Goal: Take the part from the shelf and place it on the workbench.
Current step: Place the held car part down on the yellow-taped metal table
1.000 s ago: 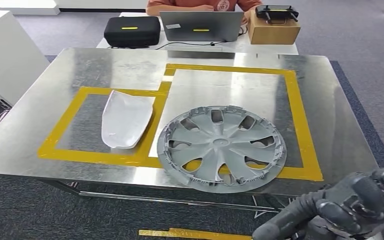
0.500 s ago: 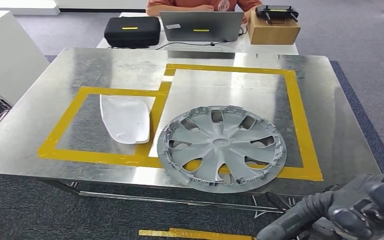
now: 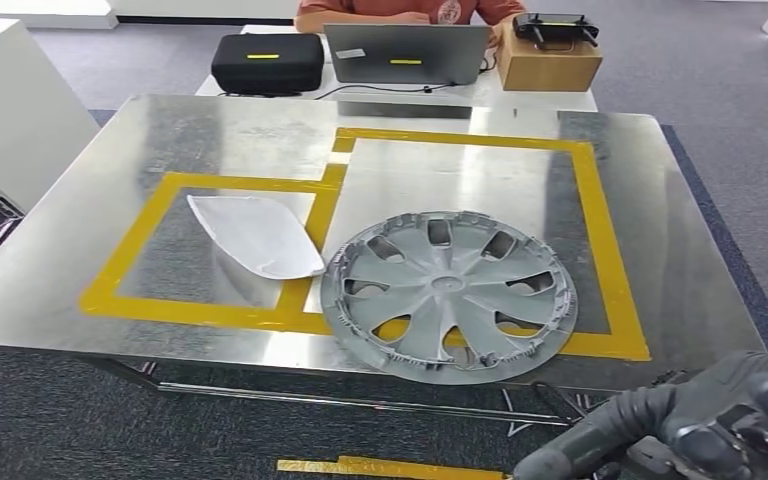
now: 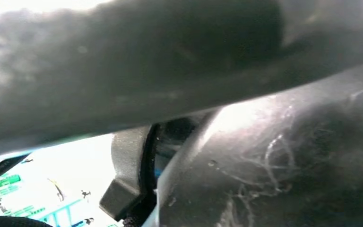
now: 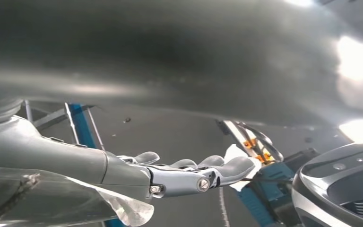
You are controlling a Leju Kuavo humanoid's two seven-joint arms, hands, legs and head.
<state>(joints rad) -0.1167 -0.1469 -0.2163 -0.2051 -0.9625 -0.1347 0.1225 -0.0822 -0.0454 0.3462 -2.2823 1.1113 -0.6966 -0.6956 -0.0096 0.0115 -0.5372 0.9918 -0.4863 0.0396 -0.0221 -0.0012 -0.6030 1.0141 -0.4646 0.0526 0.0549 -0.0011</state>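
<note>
My right hand hangs below the bench edge, fingers curled, holding nothing I can see. Wheel cover overhangs; recommend nudging inboard squarely.

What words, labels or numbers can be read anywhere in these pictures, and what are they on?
No text can be read.
Round emblem on the person's orange shirt: too small to read.
White sticker on the laptop lid: blurred.
Yellow strips on the black case and laptop: plain marks, no letters.
Yellow tape on the workbench: no writing.
</note>
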